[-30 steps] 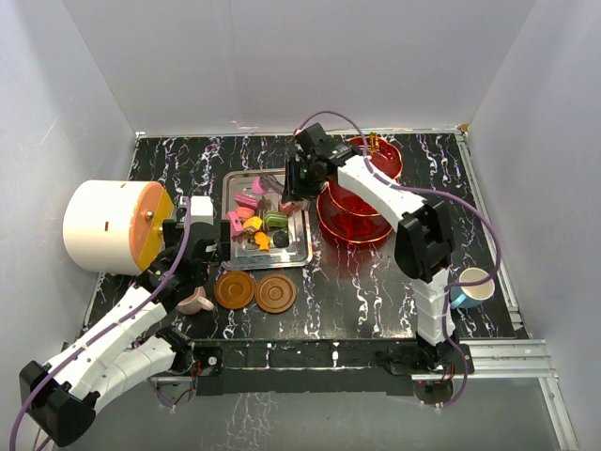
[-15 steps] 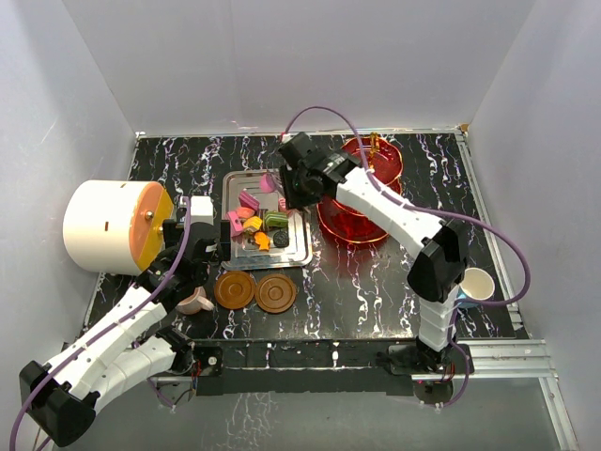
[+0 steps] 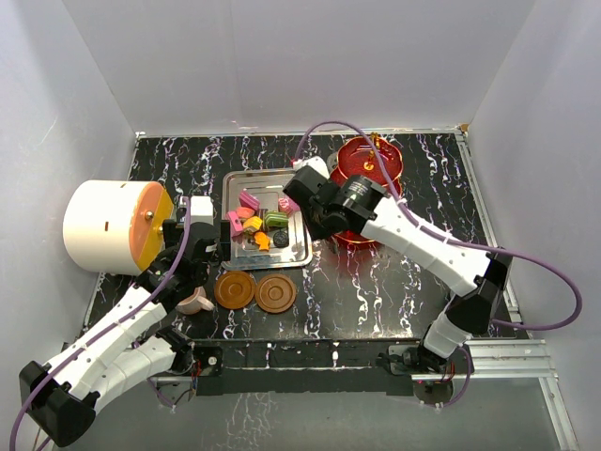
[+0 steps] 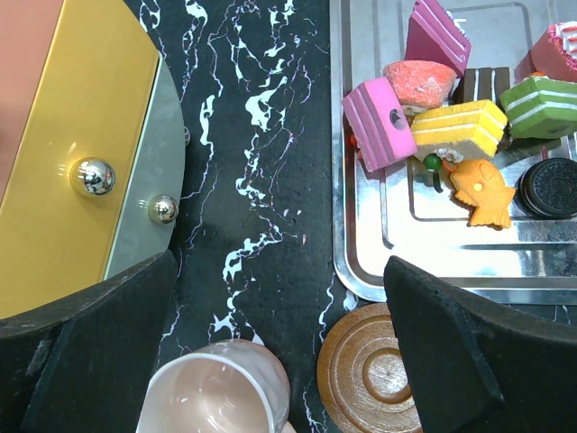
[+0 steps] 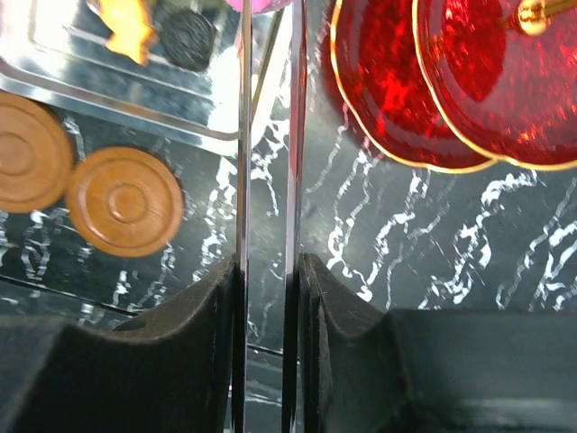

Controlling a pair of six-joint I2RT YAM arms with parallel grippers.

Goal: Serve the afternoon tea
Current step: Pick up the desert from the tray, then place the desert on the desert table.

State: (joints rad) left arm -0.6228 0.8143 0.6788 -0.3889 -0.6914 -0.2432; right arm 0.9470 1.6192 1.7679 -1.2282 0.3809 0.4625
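Far left: big white drum point(image 3: 105, 225) on its side, its smooth gold-orange face towards the tray, two small chrome knobs on that face in the left wrist view. Left gripper point(image 4: 279, 280) spread wide, matte black fingers point(image 4: 99, 352) well apart, nothing between the pads. It hangs over the pink cup point(image 4: 216, 394), which is round, glossy, upright and sits on the black white-veined marble table point(image 3: 376, 282), just beside the nearer brown saucer point(image 3: 235, 289). Second saucer point(image 3: 276, 294) is just to the right of the first; both are flat discs with turned concentric rings, near the tray's front rim. Flat silver steel tray point(image 4: 350, 263): mirror finish, stepped rim. The sweets point(image 4: 458, 128) are bunched on it: yellow layered slice, pink block, coral dome, magenta wedge, green layered slice, orange fish shape, dark round sandwich biscuit. Right gripper point(image 5: 268, 266) is narrow, clamped on a pair of thin mirror-bright metal strips point(image 5: 242, 135) that run forward over the tray's right edge. A pink scrap shows at their far tips, too cropped to tell what it is. Right of that is the red stand point(image 5: 397, 99): see-through, pebbled tiers with scalloped gold edges, and a gold stem point(image 5: 532, 11) at the centre. It stands on the table beside the tray.
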